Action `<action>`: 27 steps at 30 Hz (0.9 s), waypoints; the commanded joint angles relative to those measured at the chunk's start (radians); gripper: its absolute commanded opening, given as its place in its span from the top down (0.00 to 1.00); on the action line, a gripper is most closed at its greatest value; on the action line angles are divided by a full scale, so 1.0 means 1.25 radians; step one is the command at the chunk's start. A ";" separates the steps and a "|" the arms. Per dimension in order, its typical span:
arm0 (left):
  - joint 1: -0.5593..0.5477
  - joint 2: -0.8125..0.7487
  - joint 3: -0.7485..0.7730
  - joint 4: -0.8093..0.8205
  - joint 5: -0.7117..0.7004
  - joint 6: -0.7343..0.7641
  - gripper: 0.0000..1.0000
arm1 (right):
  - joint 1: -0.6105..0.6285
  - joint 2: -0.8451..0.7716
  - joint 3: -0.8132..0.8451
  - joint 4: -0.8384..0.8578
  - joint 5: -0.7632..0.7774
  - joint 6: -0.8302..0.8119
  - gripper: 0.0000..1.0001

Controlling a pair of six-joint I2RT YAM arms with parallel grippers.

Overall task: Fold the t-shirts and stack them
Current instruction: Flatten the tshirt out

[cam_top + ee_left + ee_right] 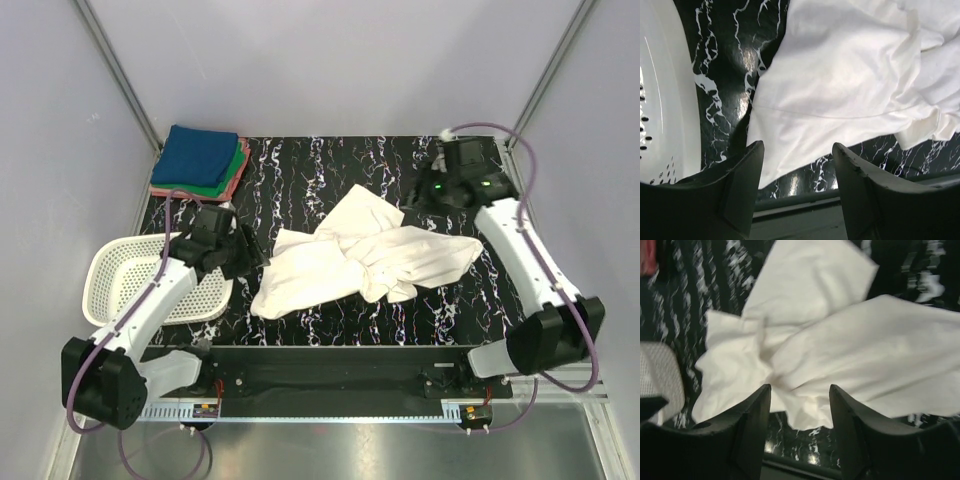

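Crumpled soft white t-shirt (pixel 340 265) sprawled on glossy black-marbled table (pixel 330 160).

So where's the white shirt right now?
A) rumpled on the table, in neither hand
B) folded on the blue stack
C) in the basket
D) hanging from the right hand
A: the white shirt lies rumpled on the black table, and the left hand and right hand both stand open and empty.
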 commanded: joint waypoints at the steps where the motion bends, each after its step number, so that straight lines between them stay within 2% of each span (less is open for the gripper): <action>1: 0.028 0.023 0.010 0.076 0.020 0.022 0.37 | 0.096 0.111 0.002 0.154 -0.187 -0.057 0.42; 5: 0.039 0.130 0.061 0.081 0.042 0.034 0.38 | 0.157 0.297 0.073 0.167 -0.261 -0.129 0.42; 8: 0.045 0.175 0.047 0.122 0.067 0.023 0.37 | 0.201 0.409 0.126 0.154 -0.279 -0.182 0.41; 10: 0.047 0.223 0.058 0.149 0.089 0.027 0.37 | 0.222 0.452 0.165 0.139 -0.287 -0.208 0.41; 18: 0.047 0.356 0.106 0.141 0.067 0.053 0.39 | 0.242 0.558 0.160 0.204 -0.346 -0.215 0.43; 19: 0.047 0.369 0.107 0.154 0.072 0.046 0.39 | 0.243 0.564 0.163 0.208 -0.344 -0.218 0.46; 20: 0.047 0.372 0.103 0.163 0.080 0.044 0.39 | 0.243 0.563 0.163 0.224 -0.344 -0.215 0.56; 23: 0.047 0.388 0.101 0.199 0.096 0.030 0.40 | 0.244 0.546 0.173 0.254 -0.362 -0.218 0.76; 24: 0.047 0.395 0.111 0.205 0.101 0.028 0.44 | 0.243 0.538 0.184 0.262 -0.360 -0.220 0.86; 26: 0.047 0.413 0.128 0.219 0.125 0.024 0.70 | 0.243 0.510 0.202 0.284 -0.346 -0.220 0.91; 27: 0.047 0.414 0.151 0.213 0.127 0.023 0.79 | 0.243 0.502 0.213 0.284 -0.338 -0.221 0.95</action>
